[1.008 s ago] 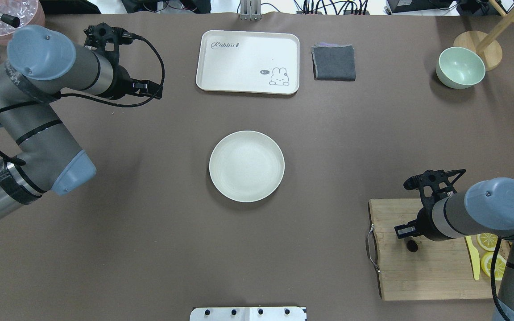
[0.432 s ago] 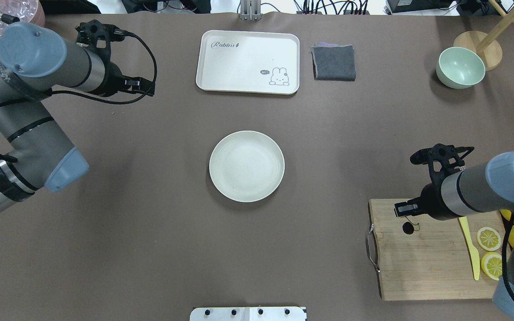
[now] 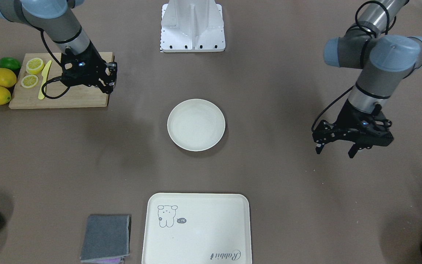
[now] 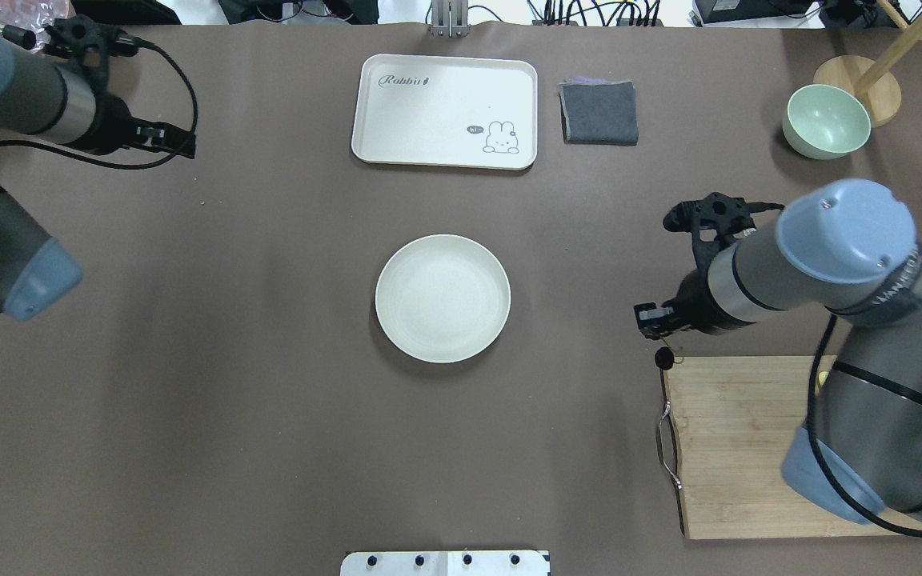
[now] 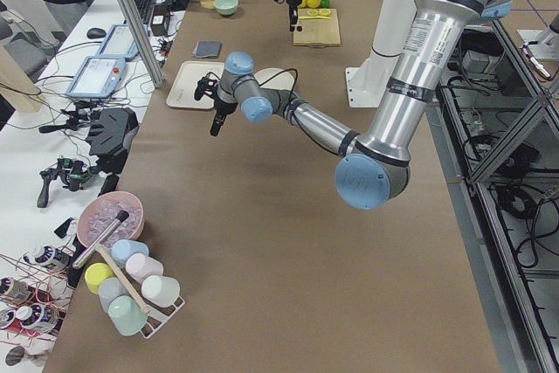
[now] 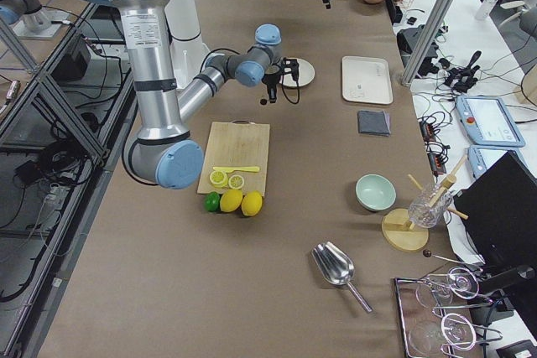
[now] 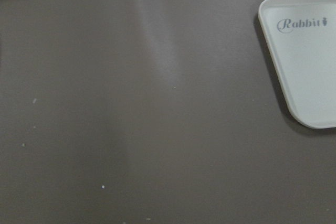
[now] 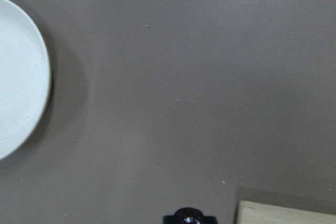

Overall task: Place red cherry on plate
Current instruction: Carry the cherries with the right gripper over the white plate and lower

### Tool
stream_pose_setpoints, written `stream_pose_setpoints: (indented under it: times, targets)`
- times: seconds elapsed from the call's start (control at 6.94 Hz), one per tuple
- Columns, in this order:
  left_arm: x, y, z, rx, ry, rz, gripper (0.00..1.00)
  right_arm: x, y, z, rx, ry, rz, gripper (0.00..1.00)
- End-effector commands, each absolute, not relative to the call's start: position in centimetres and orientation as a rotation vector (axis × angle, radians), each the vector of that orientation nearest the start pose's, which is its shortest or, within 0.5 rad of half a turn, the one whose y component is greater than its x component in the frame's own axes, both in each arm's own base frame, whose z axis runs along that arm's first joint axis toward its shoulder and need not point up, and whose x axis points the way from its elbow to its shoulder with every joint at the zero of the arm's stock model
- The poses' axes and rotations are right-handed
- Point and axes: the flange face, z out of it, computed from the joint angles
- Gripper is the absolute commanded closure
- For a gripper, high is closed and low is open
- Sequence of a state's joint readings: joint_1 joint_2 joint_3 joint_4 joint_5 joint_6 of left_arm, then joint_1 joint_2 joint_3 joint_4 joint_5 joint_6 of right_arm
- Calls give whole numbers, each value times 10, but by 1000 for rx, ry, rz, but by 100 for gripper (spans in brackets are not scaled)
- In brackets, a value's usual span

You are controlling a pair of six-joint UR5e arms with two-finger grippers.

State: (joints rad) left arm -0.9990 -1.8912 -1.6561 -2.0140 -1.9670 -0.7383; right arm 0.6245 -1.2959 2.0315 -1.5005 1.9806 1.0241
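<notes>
While raised off the table (image 4: 269, 416), clamps right gripper (image 4: 653, 322) on the stem of the red cherry (image 4: 663, 358), dangling over the cutting board (image 4: 749, 448) corner nearest the plate (image 4: 442, 298), well apart from it. Shows left gripper (image 3: 334, 150) splayed, grasping nothing.

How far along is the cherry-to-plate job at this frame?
Done: the red cherry is off the cutting board, hanging from the shut right end effector near the board's corner. In hand: the carry; it is short of the plate, which is empty. Left: bring it over the plate and release.
</notes>
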Motion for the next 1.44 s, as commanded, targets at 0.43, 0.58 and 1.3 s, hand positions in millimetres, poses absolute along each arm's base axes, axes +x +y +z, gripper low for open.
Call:
stream_pose_setpoints:
  times: [0.43,0.58,1.3]
  targets:
    - [99,-554,532,364,694,44,2,-577,-469,174,137,-838,29,100]
    - [92,-549,544,348,684,30,2,-611,-450,182,132,-864,67,100]
    - [77,-547,557,333,673,-1,2,-658,-420,200,159,-826,56,93]
